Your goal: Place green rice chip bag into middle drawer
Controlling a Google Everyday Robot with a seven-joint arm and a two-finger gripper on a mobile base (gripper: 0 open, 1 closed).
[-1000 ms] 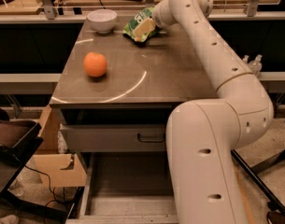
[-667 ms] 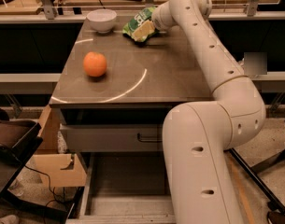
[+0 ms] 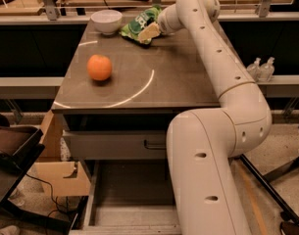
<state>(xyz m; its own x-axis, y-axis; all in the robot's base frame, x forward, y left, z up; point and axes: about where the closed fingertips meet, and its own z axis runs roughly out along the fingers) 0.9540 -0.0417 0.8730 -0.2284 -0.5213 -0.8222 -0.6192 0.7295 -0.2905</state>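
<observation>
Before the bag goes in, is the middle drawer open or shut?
Open: the middle drawer is pulled out under the table, bare floor showing. The end effector is at the green rice chip bag on top.

We see the gripper (image 3: 150,32) at the back of the cabinet (image 3: 173,82), against the green rice chip bag (image 3: 134,26); the wrist covers the bag's right end. The middle drawer (image 3: 129,214), open below the cabinet, is cut off by the bottom edge, and the arm (image 3: 208,170) hides its right half. The two bottles (image 3: 261,68) right of the cabinet are too small for us to identify.
</observation>
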